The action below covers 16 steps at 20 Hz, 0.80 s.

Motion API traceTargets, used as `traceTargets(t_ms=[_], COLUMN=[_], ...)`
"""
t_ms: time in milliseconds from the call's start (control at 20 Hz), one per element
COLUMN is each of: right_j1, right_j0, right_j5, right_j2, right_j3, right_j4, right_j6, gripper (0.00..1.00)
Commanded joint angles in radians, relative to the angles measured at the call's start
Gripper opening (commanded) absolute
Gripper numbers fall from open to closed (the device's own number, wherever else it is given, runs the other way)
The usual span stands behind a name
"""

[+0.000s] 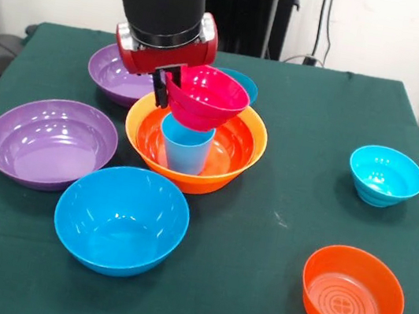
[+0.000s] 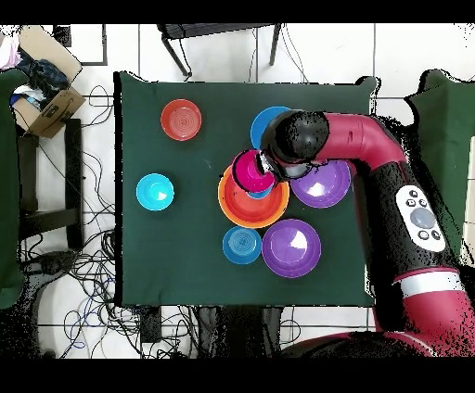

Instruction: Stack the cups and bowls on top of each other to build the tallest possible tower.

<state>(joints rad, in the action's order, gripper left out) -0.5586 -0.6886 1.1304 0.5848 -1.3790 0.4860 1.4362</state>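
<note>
- Carrying the magenta bowl [image 1: 206, 97] by its rim, the gripper [image 1: 162, 88] pinches it tilted just above the cup [image 1: 185, 147], which stands upright inside the orange bowl [image 1: 233, 170].
- Next, I judge: level the bowl, centre it over the cup, lower, release.
- Purple bowls [image 1: 50, 141] and a blue bowl [image 1: 121, 219] crowd one side of the worktop [image 1: 276, 239]; the other side offers open room.

I see a green-clothed table [image 2: 167, 259] on a pale tiled floor [image 2: 93, 278] strewn with cables [image 2: 93, 306], a cardboard box [image 2: 48, 109] beside it, white wall [image 1: 373, 31] behind.
</note>
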Motion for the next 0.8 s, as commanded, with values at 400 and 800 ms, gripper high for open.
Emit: traceTargets(t_ms=[400,800], right_j1=[0.105,0.097], right_j0=[-0.009,-0.014], right_j5=[-0.116,-0.093], right_j2=[0.044,0.046], right_j3=[0.027,0.016], right_j4=[0.122,0.113], right_j6=[-0.245,-0.236], gripper=[0.0,0.0])
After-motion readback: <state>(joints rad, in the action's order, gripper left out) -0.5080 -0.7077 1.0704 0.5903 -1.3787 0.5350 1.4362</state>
